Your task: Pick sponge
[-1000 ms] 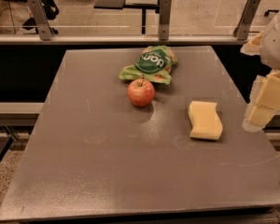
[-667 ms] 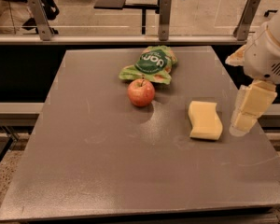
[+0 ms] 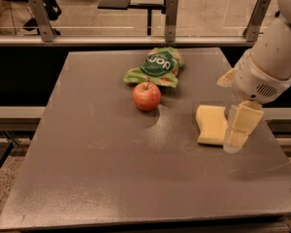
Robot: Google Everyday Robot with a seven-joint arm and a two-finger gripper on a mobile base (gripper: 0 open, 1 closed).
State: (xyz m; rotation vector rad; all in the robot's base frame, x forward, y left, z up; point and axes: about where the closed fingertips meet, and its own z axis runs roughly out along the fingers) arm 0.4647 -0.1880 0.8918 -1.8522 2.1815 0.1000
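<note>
My tool (image 3: 235,139), fully open, sits at rt edge of sponge (image 3: 211,124); I'd center over it & drop straight.

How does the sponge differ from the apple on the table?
The sponge is pale yellow; the apple is red. The sponge is a blocky slab lying flat; the apple is round. The sponge lies on the right with the gripper close at its right side; the apple sits nearer the middle, just in front of the green bag. Both rest on the grey table.
</note>
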